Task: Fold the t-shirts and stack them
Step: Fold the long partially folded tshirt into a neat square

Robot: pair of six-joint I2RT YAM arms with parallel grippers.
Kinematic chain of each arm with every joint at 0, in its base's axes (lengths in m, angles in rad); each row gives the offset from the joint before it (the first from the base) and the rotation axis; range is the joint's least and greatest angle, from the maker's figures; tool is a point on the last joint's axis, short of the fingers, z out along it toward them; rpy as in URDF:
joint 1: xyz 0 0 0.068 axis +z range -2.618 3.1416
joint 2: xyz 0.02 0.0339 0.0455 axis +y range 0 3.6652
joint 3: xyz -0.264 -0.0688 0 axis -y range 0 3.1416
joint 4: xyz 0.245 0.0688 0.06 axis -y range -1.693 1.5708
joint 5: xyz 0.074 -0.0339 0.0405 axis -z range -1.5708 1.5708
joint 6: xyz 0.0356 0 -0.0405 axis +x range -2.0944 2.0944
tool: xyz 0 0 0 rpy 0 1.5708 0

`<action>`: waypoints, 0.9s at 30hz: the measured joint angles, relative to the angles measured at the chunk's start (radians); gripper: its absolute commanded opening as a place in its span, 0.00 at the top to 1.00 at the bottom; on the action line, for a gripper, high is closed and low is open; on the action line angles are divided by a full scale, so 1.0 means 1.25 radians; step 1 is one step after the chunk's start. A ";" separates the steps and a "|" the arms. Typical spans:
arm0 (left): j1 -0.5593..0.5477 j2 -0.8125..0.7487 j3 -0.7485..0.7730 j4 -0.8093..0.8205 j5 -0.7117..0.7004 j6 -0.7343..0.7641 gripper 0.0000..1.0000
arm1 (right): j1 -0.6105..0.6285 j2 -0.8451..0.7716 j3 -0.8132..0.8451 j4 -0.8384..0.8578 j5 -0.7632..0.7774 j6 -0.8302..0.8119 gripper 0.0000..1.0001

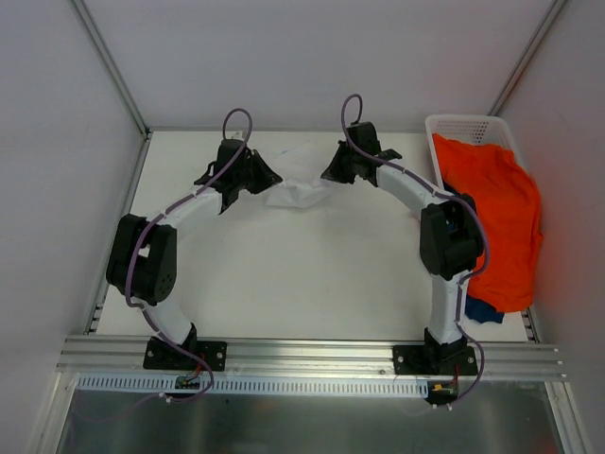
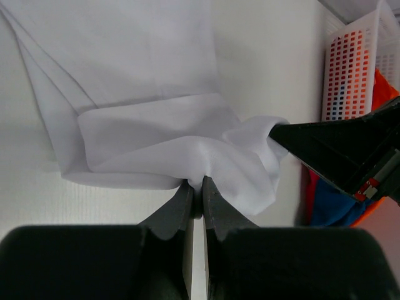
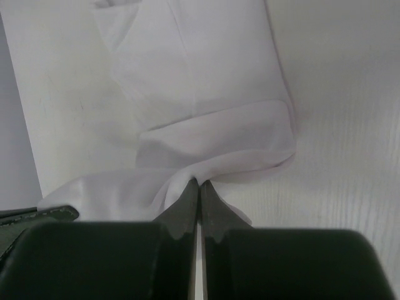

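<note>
The plain white cloth t-shirt (image 1: 301, 182) lies partly folded at the far middle of the white table (image 1: 302, 274), between the two arms. The left gripper (image 2: 195, 184) has its jaws pinched tight on a bunched fold at the shirt's near edge. The right gripper (image 3: 199, 184) has its jaws closed just as narrowly on the same edge, a little way along. Each wrist view shows the other gripper's black tip touching the cloth.

Against the right wall stands a white plastic lattice basket (image 1: 463, 125). A large bright orange t-shirt (image 1: 501, 218) spills out of it and down the table's right side. A bit of navy blue cloth (image 1: 482, 310) shows under its near end.
</note>
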 measured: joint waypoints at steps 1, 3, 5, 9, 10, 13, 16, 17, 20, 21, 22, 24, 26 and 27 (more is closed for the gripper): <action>0.002 0.013 0.018 0.002 0.002 0.002 1.00 | -0.011 0.020 0.028 -0.003 -0.008 -0.001 0.99; 0.008 0.048 0.059 0.003 0.001 0.007 1.00 | -0.031 0.066 0.092 -0.010 -0.027 -0.001 1.00; 0.013 0.076 0.094 0.002 0.001 0.013 1.00 | -0.048 0.115 0.163 -0.023 -0.049 0.000 1.00; 0.030 0.121 0.143 0.002 0.002 0.018 1.00 | -0.068 0.225 0.328 -0.034 -0.091 0.006 1.00; 0.034 0.133 0.156 0.003 0.002 0.019 1.00 | -0.070 0.258 0.377 -0.033 -0.104 0.008 0.99; 0.050 0.168 0.189 0.002 0.005 0.019 1.00 | -0.073 0.360 0.526 -0.017 -0.140 0.024 1.00; 0.067 0.203 0.221 0.002 0.005 0.020 1.00 | -0.072 0.419 0.587 0.023 -0.164 0.048 0.99; 0.076 0.214 0.230 0.002 0.005 0.020 1.00 | -0.072 0.433 0.596 0.039 -0.167 0.055 1.00; 0.099 0.245 0.258 0.002 0.006 0.021 1.00 | -0.070 0.471 0.617 0.088 -0.170 0.076 1.00; 0.109 0.256 0.268 0.002 0.007 0.021 1.00 | -0.070 0.478 0.620 0.099 -0.170 0.080 1.00; 0.118 0.266 0.277 0.002 0.008 0.021 1.00 | -0.070 0.486 0.620 0.119 -0.170 0.084 0.99; 0.136 0.284 0.292 0.002 0.015 0.022 1.00 | -0.068 0.498 0.621 0.153 -0.169 0.089 1.00; 0.151 0.300 0.307 0.003 0.019 0.024 1.00 | -0.066 0.506 0.620 0.183 -0.166 0.092 1.00; 0.158 0.309 0.314 0.003 0.020 0.025 1.00 | -0.065 0.510 0.620 0.204 -0.163 0.092 1.00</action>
